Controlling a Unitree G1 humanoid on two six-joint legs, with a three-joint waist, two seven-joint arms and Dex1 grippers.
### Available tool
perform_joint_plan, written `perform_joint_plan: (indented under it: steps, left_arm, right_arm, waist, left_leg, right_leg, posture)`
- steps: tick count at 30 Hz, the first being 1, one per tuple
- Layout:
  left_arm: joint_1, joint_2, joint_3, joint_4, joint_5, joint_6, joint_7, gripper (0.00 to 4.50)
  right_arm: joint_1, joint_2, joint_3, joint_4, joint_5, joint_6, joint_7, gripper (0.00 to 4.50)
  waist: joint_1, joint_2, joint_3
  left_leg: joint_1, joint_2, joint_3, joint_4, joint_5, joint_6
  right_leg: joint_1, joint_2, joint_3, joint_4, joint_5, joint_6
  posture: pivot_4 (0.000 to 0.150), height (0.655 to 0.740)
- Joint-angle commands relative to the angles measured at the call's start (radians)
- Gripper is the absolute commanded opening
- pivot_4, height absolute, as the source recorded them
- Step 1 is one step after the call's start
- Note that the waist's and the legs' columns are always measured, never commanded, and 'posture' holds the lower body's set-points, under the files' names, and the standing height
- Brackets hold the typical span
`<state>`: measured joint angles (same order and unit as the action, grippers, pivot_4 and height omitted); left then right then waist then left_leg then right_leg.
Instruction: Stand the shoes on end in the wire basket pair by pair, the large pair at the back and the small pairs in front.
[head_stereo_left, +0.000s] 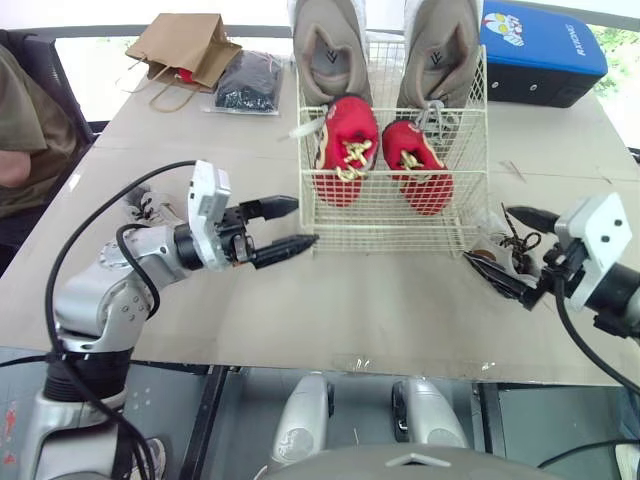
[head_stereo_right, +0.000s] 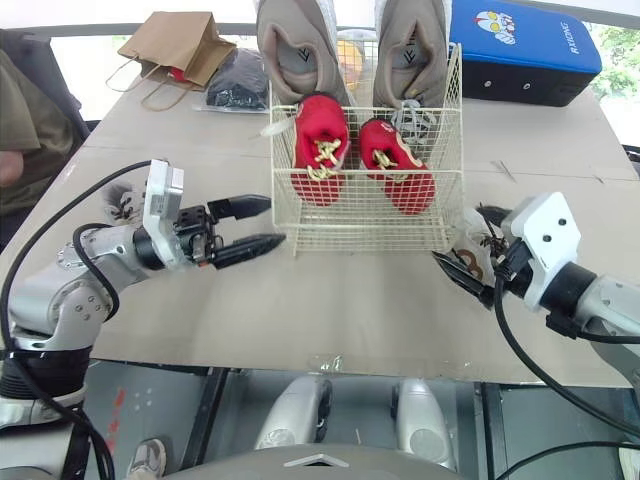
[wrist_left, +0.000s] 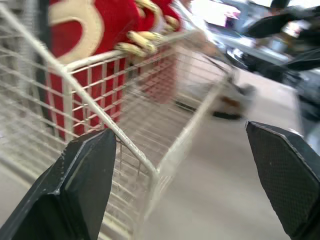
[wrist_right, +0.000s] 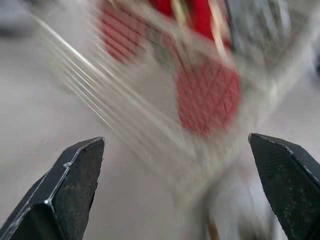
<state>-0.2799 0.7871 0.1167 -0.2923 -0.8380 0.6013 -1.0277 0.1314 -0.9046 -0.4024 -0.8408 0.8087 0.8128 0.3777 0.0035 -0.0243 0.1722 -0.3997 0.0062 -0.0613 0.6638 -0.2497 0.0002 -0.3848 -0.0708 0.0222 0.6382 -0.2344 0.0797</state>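
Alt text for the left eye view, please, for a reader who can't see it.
A white wire basket on a tan table holds a large beige pair standing at the back and a red pair in front. The left gripper is open by the basket's front left corner; the right gripper is open at a small shoe beside it.

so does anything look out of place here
Yes: two small shoes lie loose on the table instead of standing in the wire basket. A pale one with dark laces lies just right of it, and another pale one lies off to its left.
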Motion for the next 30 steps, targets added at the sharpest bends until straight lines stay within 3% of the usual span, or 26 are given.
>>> perform_joint_plan:
  steps: [1,5,9,12,20,25,30]
  left_arm:
    - [-0.057,0.019,-0.058,-0.160,-0.077,0.059,-0.069,4.43]
    - [-0.129,0.020,-0.094,-0.196,-0.119,0.126,-0.100,4.43]
    - [-0.161,0.011,-0.136,-0.171,-0.032,0.093,-0.113,4.43]
    - [-0.174,-0.023,-0.148,-0.116,0.054,0.053,-0.054,4.43]
    - [-0.206,-0.055,-0.179,0.048,0.236,0.011,0.060,4.43]
    - [-0.295,-0.056,-0.170,0.244,0.371,-0.091,0.107,4.43]
    - [-0.371,-0.065,-0.180,0.370,0.443,-0.172,0.083,4.43]
  right_arm:
    - [0.114,0.034,-0.082,-0.038,-0.073,0.119,-0.128,4.50]
    - [0.189,0.156,-0.073,-0.106,-0.094,0.189,-0.259,4.50]
    - [0.150,0.209,0.035,-0.085,-0.219,0.150,-0.327,4.50]
    - [0.090,0.267,0.060,-0.081,-0.210,0.142,-0.331,4.50]
    - [0.071,0.249,0.079,-0.069,-0.264,0.129,-0.253,4.50]
    - [0.064,0.226,0.053,-0.090,-0.224,0.100,-0.144,4.50]
    - [0.089,0.215,0.038,-0.103,-0.215,0.074,-0.074,4.50]
  waist:
    - [0.010,0.000,0.000]
    - [0.012,0.001,0.001]
    - [-0.010,0.002,0.001]
    - [-0.018,0.003,0.001]
    - [-0.001,0.002,-0.001]
    - [0.009,0.003,-0.004]
    - [0.006,0.004,-0.005]
  left_leg:
    - [0.000,0.000,0.000,0.000,0.000,0.000]
    - [-0.002,0.000,-0.001,0.000,0.000,0.000]
    - [0.000,0.001,0.002,0.000,0.000,0.000]
    - [0.001,0.001,0.003,-0.001,0.000,0.000]
    - [0.004,0.000,0.002,0.000,0.000,0.000]
    - [0.010,0.001,0.001,0.002,0.000,0.000]
    - [0.009,0.001,0.001,0.002,0.000,0.000]
  right_leg:
    - [0.000,0.000,0.000,0.000,0.000,-0.001]
    - [-0.001,0.000,-0.001,0.000,-0.001,-0.001]
    - [-0.001,0.001,0.002,-0.001,-0.001,-0.001]
    - [-0.001,0.001,0.004,-0.001,-0.001,-0.001]
    - [0.002,0.001,0.003,-0.001,-0.002,0.001]
    - [0.007,0.001,0.003,-0.001,-0.004,0.003]
    - [0.006,0.001,0.003,-0.001,-0.003,0.003]
  posture:
    - [0.150,0.7400]
    - [0.150,0.7400]
    - [0.150,0.7400]
    - [0.150,0.7400]
    - [0.150,0.7400]
    - [0.150,0.7400]
    - [0.150,0.7400]
